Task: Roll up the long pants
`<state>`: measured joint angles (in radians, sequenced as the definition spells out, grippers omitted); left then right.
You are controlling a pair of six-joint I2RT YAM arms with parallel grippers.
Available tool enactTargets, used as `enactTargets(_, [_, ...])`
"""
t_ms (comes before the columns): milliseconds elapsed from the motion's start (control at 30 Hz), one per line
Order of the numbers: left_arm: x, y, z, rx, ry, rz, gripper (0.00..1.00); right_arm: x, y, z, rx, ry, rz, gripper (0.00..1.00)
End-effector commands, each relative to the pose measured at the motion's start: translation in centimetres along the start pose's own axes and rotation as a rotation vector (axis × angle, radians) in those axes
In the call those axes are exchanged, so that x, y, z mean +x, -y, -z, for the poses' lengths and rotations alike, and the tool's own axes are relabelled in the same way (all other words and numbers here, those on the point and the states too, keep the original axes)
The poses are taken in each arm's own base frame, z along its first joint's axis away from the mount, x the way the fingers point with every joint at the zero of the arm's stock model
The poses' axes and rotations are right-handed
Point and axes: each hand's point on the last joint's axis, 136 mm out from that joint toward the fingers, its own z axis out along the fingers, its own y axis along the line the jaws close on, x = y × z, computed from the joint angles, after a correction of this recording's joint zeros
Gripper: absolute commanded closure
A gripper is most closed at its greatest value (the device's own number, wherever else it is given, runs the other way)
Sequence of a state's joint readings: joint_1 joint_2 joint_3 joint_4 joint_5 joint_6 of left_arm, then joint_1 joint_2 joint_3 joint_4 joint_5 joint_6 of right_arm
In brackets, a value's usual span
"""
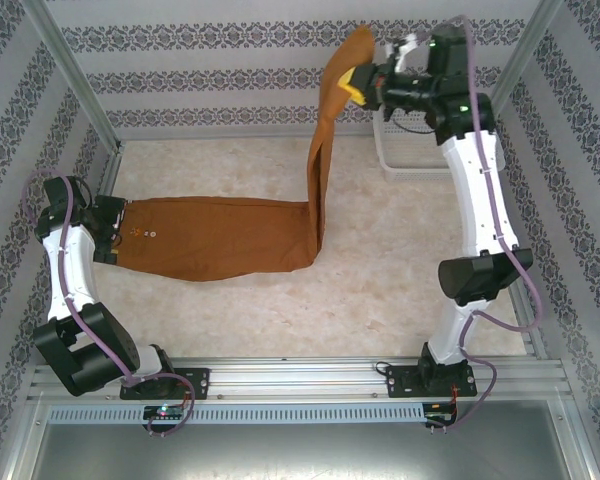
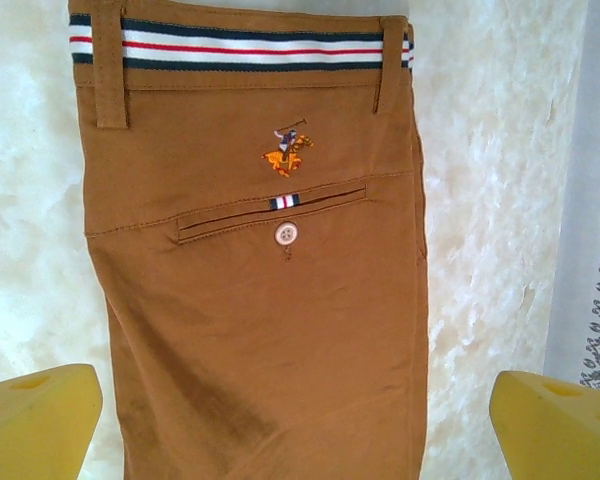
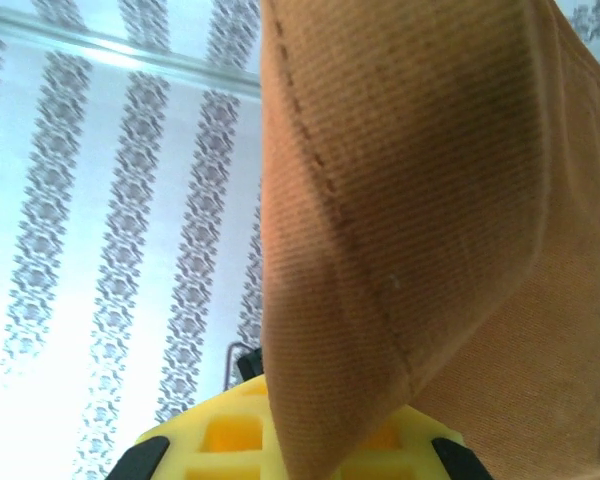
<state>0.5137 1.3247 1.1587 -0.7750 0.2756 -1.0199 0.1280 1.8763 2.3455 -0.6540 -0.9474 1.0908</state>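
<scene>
Long pants are lying across the counter, waistband left beside the wide-open left pincer, legs running right and rising to the right pincer, which is clamping their cuffs.

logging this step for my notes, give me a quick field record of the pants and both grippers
garment: long pants, rust-brown, waist end flat on the table, leg end raised upright
waist details: striped waistband, embroidered logo, pocket button
left arm: left gripper open, over the seat of the pants, gripping nothing
right arm: right gripper shut on the leg end, held high
rolling: not yet begun
</scene>
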Motion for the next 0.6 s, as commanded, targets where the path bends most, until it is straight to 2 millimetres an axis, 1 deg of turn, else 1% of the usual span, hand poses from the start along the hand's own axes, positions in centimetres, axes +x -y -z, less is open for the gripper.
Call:
enactTargets(0, [0.4,-0.4,0.2,-0.019,0.004,0.010,0.00,-0.8,-3.9,3.4,-0.111,0.009,0.019,1.00])
enactTargets(167, [0.5,0.2,0.4,-0.010,0.010,0.006,0.00,-3.3,-6.2,9.2,-0.171,0.093,0.023,1.00])
enactTargets(333, [0.9,0.8,0.2,-0.008,0.007,-0.005,0.00,-5.6,-7.8,16.7,-0.183,0.249,0.070,1.00])
enactTargets(367, [1.1,0.9,0.1,-0.008,0.003,-0.007,0.00,-5.9,-8.0,18.0,-0.184,0.277,0.078,1.00])
enactTargets(467, [1.2,1.1,-0.1,-0.011,-0.004,-0.014,0.00,-6.5,-8.9,20.7,-0.197,0.330,0.085,1.00])
enactTargets(567, [1.1,1.2,-0.2,-0.012,-0.003,-0.016,0.00,-6.8,-9.5,22.6,-0.208,0.371,0.084,1.00])
